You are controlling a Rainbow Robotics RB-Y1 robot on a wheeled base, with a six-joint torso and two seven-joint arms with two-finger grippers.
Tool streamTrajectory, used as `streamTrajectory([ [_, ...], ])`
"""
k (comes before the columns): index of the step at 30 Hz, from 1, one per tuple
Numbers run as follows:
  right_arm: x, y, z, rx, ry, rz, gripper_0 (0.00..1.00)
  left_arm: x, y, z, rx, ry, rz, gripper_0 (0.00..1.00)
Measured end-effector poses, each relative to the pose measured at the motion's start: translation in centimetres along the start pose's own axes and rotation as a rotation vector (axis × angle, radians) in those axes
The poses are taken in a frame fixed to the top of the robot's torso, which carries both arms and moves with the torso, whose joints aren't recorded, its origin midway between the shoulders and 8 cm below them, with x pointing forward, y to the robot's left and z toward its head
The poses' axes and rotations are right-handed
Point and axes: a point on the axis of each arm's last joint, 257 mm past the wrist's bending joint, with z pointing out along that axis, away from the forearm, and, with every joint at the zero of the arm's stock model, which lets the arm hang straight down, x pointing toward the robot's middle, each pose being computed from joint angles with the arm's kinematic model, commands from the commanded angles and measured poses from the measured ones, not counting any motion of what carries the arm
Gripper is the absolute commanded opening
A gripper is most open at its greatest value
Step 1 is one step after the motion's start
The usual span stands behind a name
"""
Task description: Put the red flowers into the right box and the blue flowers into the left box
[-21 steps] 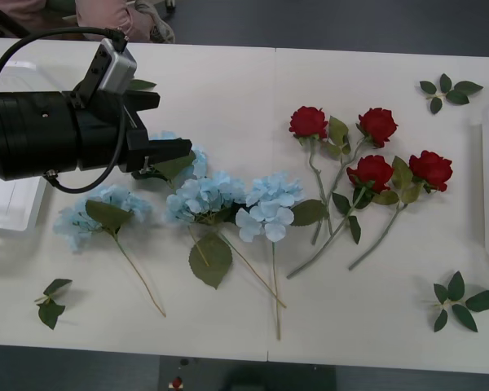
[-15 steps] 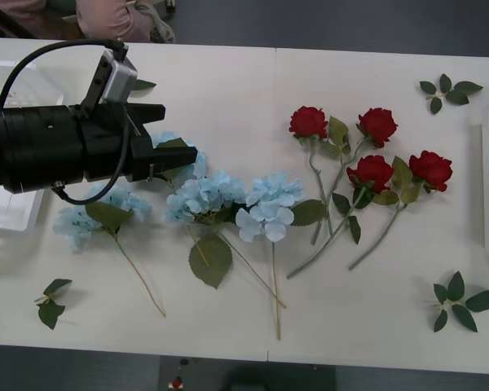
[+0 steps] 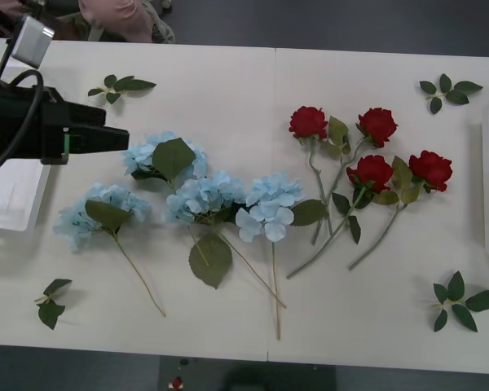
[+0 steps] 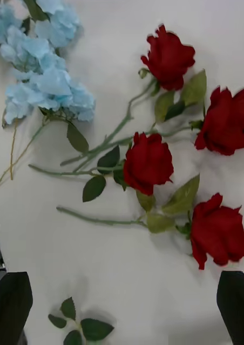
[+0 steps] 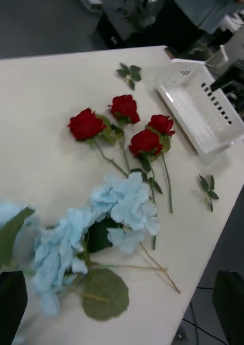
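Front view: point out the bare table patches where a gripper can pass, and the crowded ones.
Bare: the far strip between the upper-left leaf sprig and the upper-right sprig, and the near stretch between the red flowers and the lower-right sprig. Crowded: the middle band, where the blue flowers overlap and the roses' stems cross. The left gripper hovers beside the blue flowers.

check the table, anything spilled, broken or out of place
Nothing stands out. The four blue flowers and four red flowers lie flat and intact on the table, none in a box yet. Loose leaf sprigs lie scattered near the corners.
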Motion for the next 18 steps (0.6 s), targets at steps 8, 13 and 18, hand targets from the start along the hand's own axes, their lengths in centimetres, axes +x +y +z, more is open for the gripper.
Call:
streamTrajectory([
  [8, 4.1, -1.5, 2.9, 0.087, 0.188, 0.416, 1.00, 7.4, 3.3, -4.2, -0.131, 0.179, -0.276, 1.00],
  [13, 6.1, -2.3, 4.1, 0.168, 0.270, 0.601, 1.00, 11.3, 4.0, -5.0, -0.194, 0.252, -0.517, 1.00],
  [18, 7.2, -2.7, 5.3, 0.270, 0.338, 0.776, 1.00, 15.2, 4.7, -6.0, -0.275, 0.331, -0.682, 1.00],
])
